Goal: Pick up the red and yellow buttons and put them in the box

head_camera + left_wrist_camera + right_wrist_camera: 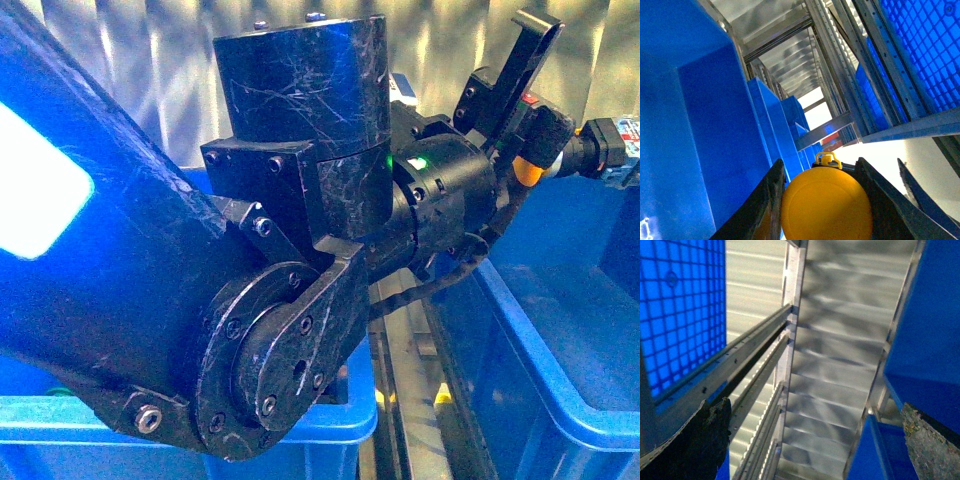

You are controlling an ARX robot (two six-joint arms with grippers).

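Note:
In the left wrist view a yellow button [826,205] with a round domed cap fills the gap between the two dark fingers [769,207], and my left gripper [824,202] is shut on it. Beside it rises the smooth wall of a blue box [700,130]. From the front, my left arm reaches across to the upper right, where the left gripper [535,150] holds the yellow button [529,173] above the right-hand blue box [560,330]. My right gripper [810,450] is open, with corrugated metal behind it. No red button shows.
The left arm's black joints [290,250] block most of the front view. Another blue bin [320,420] stands at the lower left, with a metal rail [405,370] between the bins. Shelf rails [755,365] and a blue grid-bottomed crate [680,305] show in the right wrist view.

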